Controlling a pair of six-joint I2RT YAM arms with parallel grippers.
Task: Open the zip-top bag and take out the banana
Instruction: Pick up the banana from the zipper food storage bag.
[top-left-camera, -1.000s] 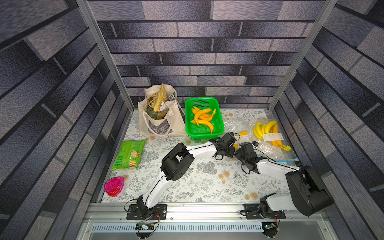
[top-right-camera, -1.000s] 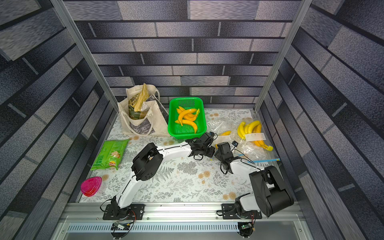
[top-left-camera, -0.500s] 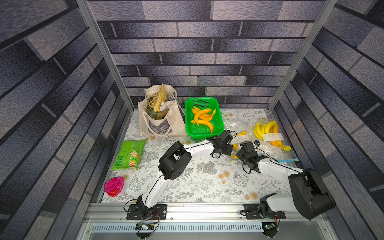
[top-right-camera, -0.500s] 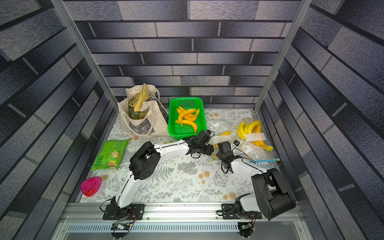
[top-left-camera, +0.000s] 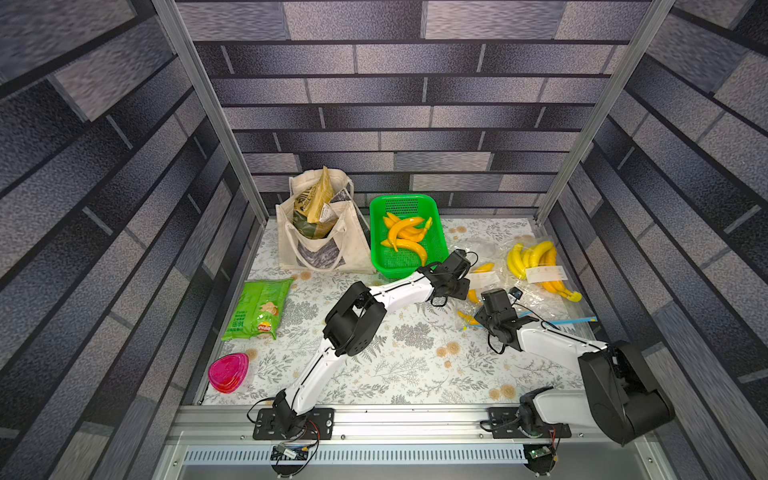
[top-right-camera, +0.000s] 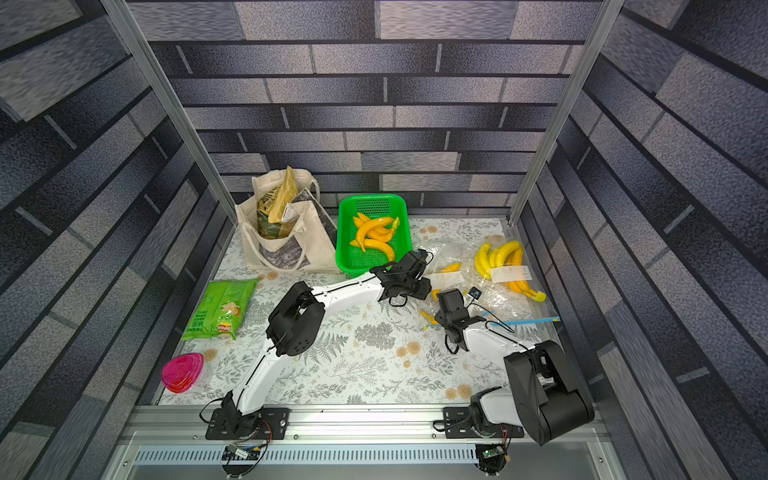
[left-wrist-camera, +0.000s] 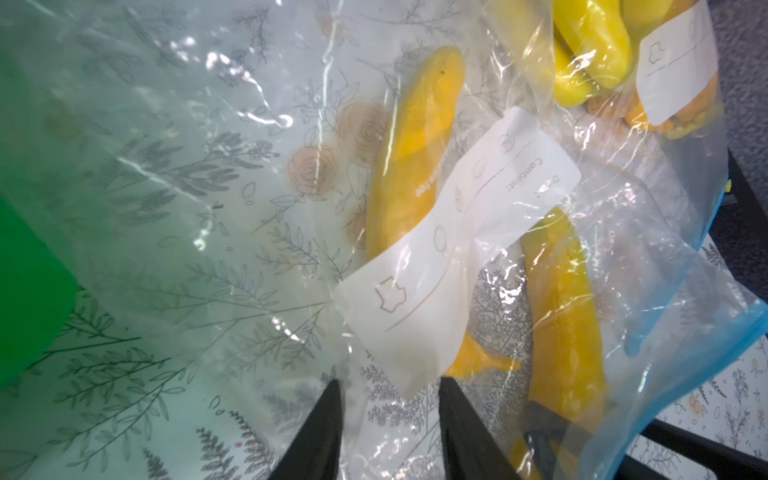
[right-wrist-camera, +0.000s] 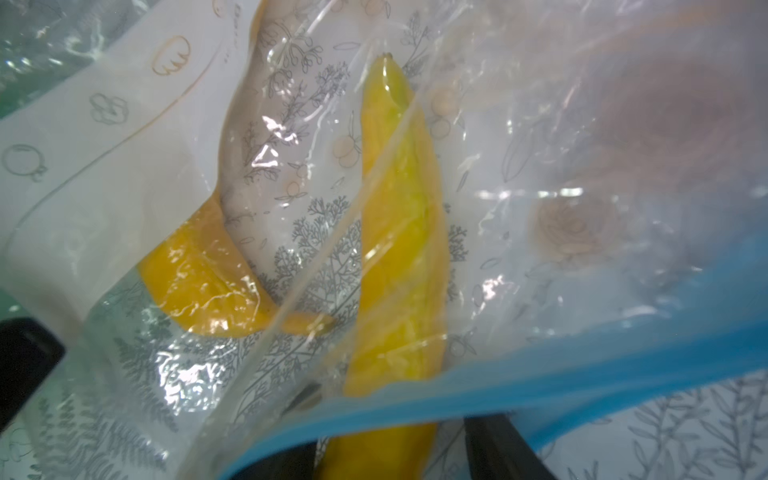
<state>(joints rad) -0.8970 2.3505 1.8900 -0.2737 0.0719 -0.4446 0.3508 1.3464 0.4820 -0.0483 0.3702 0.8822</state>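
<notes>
A: Where is the banana (right-wrist-camera: 399, 232)?
B: In the clear zip-top bag (left-wrist-camera: 457, 232) on the desk (top-left-camera: 415, 365), beside the green basket (top-left-camera: 401, 199), its end between my right end effector's (right-wrist-camera: 390, 432) jaws.
A: Gripped?
B: I cannot tell. My left end effector (left-wrist-camera: 390, 384) is parted, bag film in the gap.

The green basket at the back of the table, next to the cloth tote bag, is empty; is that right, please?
Not quite: the green basket is not empty; it holds several loose bananas, as both top views show. It does stand at the back of the table, next to the cloth tote bag.
</notes>
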